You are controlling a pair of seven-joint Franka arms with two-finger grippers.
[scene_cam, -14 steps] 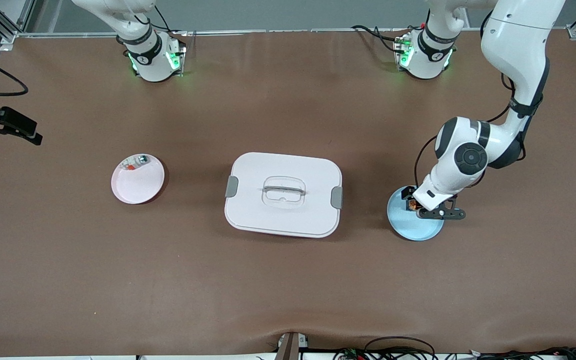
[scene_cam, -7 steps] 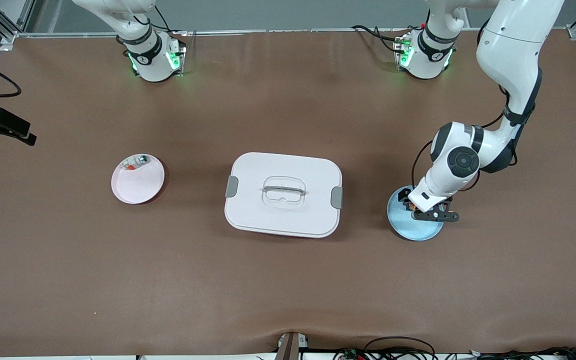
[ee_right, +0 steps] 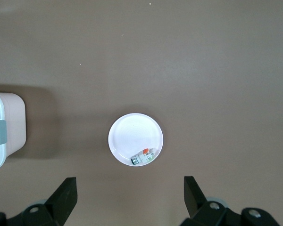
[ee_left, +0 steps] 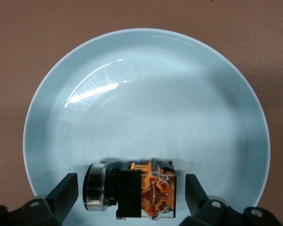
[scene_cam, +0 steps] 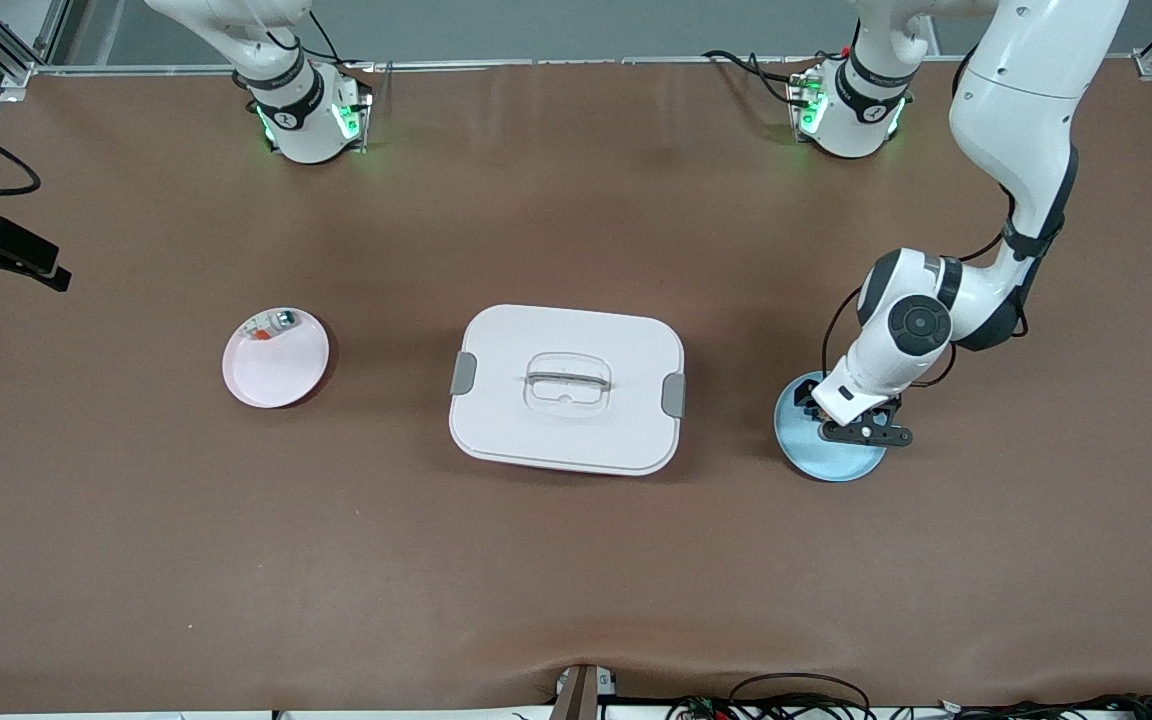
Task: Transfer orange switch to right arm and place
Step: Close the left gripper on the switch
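Note:
The orange switch (ee_left: 132, 190), a black block with an orange top and a silver ring at one end, lies on its side in a pale blue plate (ee_left: 146, 94) toward the left arm's end of the table. My left gripper (ee_left: 131, 197) is low over that plate (scene_cam: 836, 462), open, with one finger on each side of the switch and small gaps between. In the front view the left hand (scene_cam: 851, 412) hides the switch. My right gripper (ee_right: 130, 203) hangs open and empty, high over bare table beside a white plate (ee_right: 136, 139).
The white plate (scene_cam: 276, 357) toward the right arm's end holds a small white part with orange and green bits (scene_cam: 274, 324). A white lidded box with grey clips (scene_cam: 566, 388) stands at the table's middle between the two plates.
The left arm has come down lower over the blue plate, and its hand covers the switch in the front view. The right arm has drifted slightly.

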